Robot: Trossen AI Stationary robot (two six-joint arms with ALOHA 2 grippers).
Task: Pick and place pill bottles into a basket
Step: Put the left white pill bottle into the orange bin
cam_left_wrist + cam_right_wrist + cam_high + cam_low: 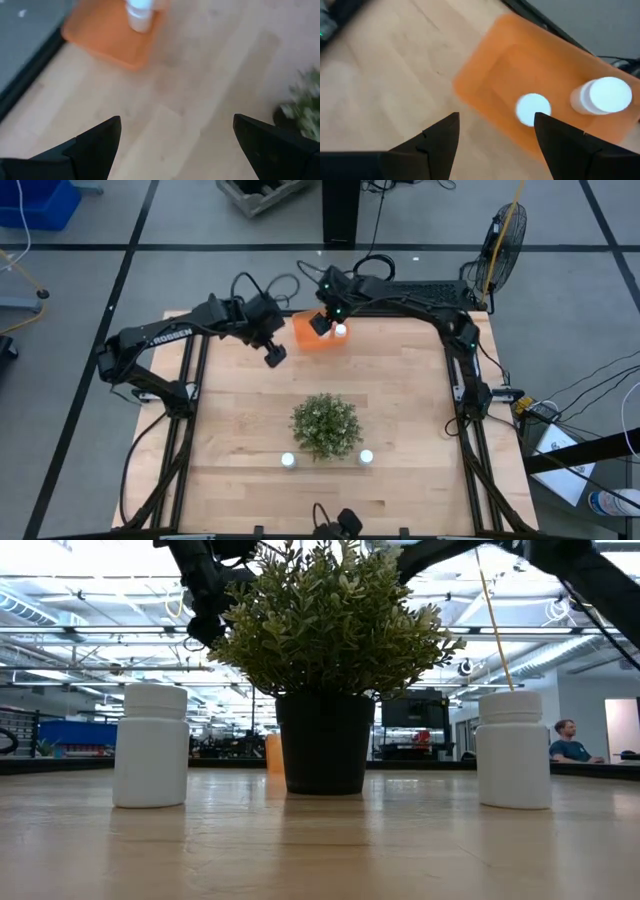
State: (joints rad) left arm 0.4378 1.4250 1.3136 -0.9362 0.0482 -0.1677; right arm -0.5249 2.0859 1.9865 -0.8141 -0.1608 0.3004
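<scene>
The orange basket (305,335) stands near the table's far edge. In the right wrist view two white pill bottles (533,109) (606,95) show inside the basket (520,65). My right gripper (496,117) hangs open above the basket, holding nothing. My left gripper (273,352) is just left of the basket, also open with nothing between its fingers (100,142). Two more pill bottles (288,461) (366,457) stand upright on the table near the front, one on each side of the plant.
A bushy green plant (326,425) in a dark pot (324,745) stands mid-table between the basket and the two front bottles (150,745) (513,748). Bare wood lies to the left and right of it. A person sits in the room beyond the table (570,740).
</scene>
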